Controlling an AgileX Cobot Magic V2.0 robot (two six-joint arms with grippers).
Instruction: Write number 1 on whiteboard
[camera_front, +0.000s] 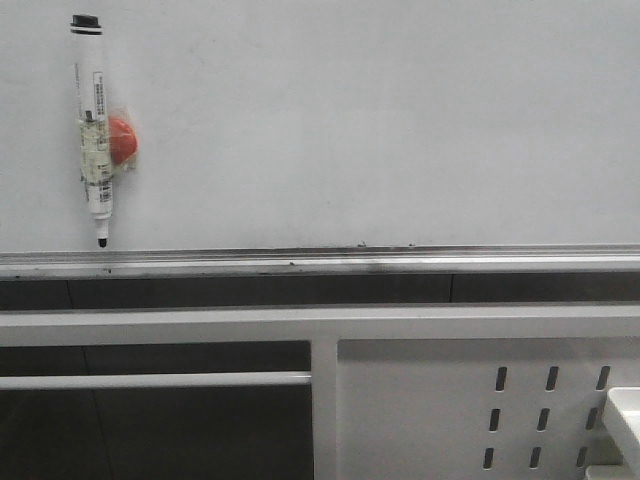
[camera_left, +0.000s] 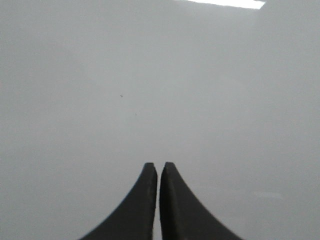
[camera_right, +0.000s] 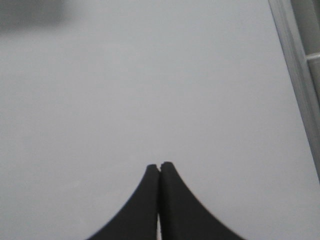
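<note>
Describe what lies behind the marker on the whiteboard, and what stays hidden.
Behind the marker, a red round piece shows at its side, against the whiteboard. How far it reaches behind the barrel is hidden. No stroke is visible on the board.

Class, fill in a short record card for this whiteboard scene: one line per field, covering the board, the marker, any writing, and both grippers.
Board: whiteboard, white and glossy, silver rail along its bottom edge
Marker: marker on the board's left part, near upright, black cap up, tip down just above the rail
Attached to marker: red round piece at its side
Writing: no number 1 visible on the board
Left gripper: shut, holding nothing, facing a plain white surface
Right gripper: shut, holding nothing
Below board: white perforated panel
</note>
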